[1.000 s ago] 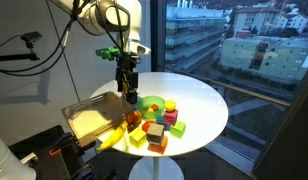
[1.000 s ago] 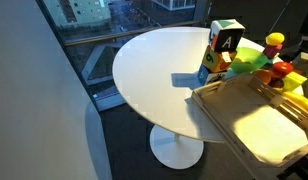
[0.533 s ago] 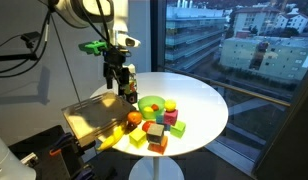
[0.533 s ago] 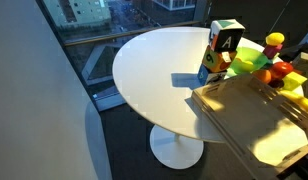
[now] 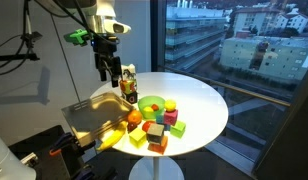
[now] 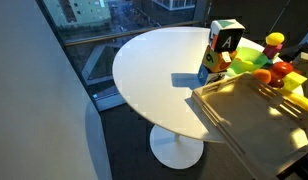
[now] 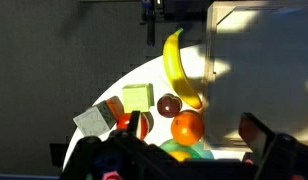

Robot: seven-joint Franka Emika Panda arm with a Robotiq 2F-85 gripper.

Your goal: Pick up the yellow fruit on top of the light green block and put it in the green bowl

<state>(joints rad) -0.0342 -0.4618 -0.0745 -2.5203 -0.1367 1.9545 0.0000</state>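
Bearing "A": box (image 6: 222,45) near green bowl (image 5: 143,101)

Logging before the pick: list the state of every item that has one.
Gripper: open, empty, high above the table.
Bowl: upright.
Yellow fruit: resting on a block, not in the bowl.
Banana: lying flat beside the tray.

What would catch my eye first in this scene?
A robot arm's open gripper hangs in the air by a round white table. On the table lies a colourful cluster of toys: a long banana, an orange fruit, blocks and a green bowl. Behind is a large window onto city buildings.
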